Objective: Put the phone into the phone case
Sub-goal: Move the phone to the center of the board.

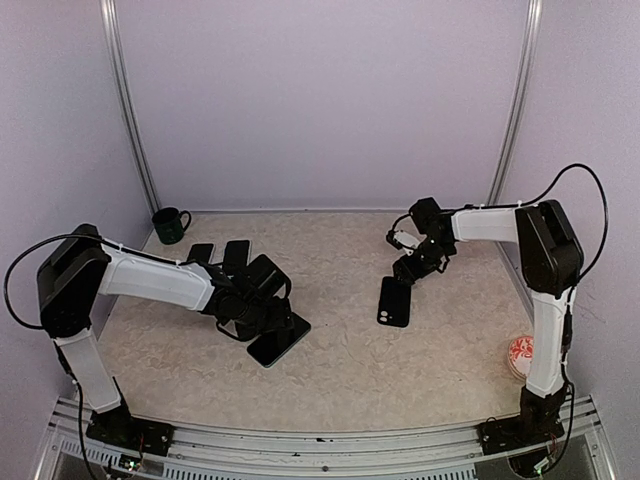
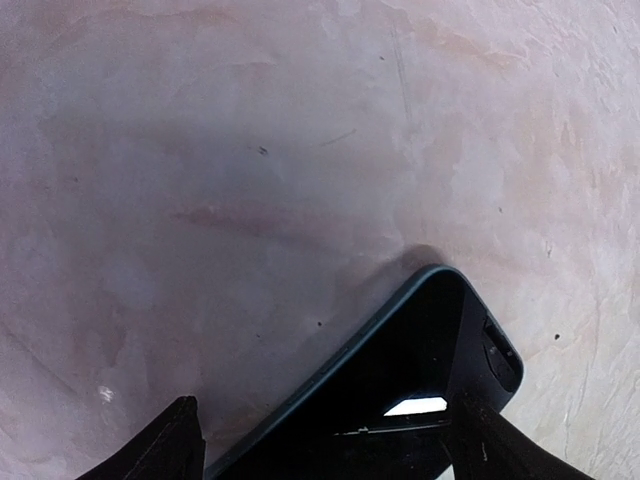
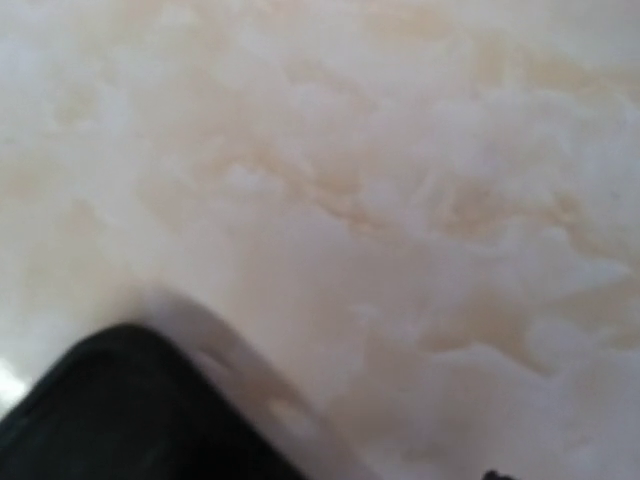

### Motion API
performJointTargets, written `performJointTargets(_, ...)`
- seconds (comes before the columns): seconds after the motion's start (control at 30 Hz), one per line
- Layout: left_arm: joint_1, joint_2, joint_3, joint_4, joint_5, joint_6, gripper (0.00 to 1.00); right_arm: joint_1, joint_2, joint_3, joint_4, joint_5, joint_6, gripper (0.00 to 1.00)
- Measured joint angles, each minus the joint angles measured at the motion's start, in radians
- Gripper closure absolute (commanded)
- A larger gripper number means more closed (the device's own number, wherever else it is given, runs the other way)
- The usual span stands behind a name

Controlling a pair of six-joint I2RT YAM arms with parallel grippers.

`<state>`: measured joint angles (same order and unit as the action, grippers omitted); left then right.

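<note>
Your left gripper (image 1: pixel 270 322) stands wide astride the phone (image 1: pixel 282 340), well left of the phone case (image 1: pixel 393 302); I cannot tell if it grips. Your right gripper (image 1: pixel 408 268) is just behind the case, open, though whether it is closing is unclear. Pinch a corner off-centre and the case may skid away.

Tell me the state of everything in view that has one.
left gripper: fingers wide astride left black slab, grip unclear.
right gripper: above right black slab's far end, open, whether closing unclear.
left black slab: glossy, on table.
right black slab: lying flat.
mug: upright.
</note>
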<state>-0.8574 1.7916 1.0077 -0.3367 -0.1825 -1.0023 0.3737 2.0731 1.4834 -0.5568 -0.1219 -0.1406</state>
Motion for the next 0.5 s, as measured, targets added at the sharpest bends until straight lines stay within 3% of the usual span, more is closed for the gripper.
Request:
performJointTargets(0.1,-0.011,0.009,0.01,0.012,0.017,-0.006,0.17,0.0,0.029,0.011,-0.005,-0.001,-0.012,0.43)
performJointTargets(0.17,-0.015,0.014,0.019,0.014,0.023,-0.01,0.17,0.0,0.029,0.014,-0.004,0.001,-0.02,0.56)
performJointTargets(0.5,-0.043,0.054,0.077,0.014,0.08,-0.03,0.17,0.0,0.031,0.014,-0.01,-0.024,-0.034,0.81)
